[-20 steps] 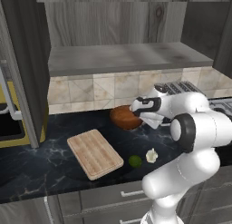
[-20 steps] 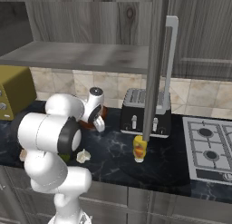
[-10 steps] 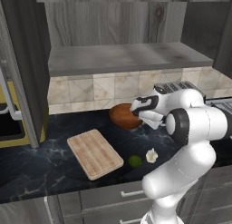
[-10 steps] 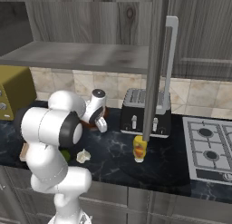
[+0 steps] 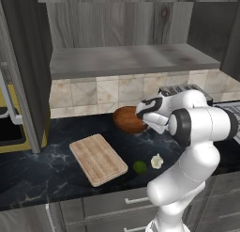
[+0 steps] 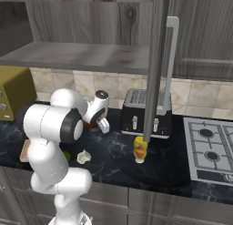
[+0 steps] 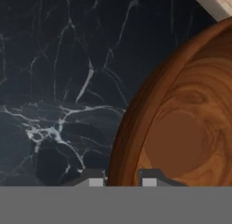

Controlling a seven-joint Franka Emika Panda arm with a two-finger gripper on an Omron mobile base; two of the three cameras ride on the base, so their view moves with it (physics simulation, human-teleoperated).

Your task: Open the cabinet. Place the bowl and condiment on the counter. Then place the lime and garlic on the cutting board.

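A: Nearest me I have the lime (image 5: 139, 166) and the garlic (image 5: 157, 161), both on the black table (image 5: 47, 170) just off the cutting board (image 5: 98, 158), not on it yet.

B: And the tool (image 7: 119, 181)?

A: Clenched on the bowl's (image 5: 128, 119) rim, one fingertip (image 7: 94, 179) outside the wall, one inside. The bowl sits low at the table, behind the board.

B: Risk?

A: It's a thin edge grip. If I let go while it's tilted, I judge it could rock or roll toward the board. Pulling away without fully opening could drag it.

B: Farther back?

A: The condiment (image 6: 140, 150) stands on the table before the toaster (image 6: 144, 112), close under the open cabinet (image 6: 157, 60) door. A wide swing could knock it over.
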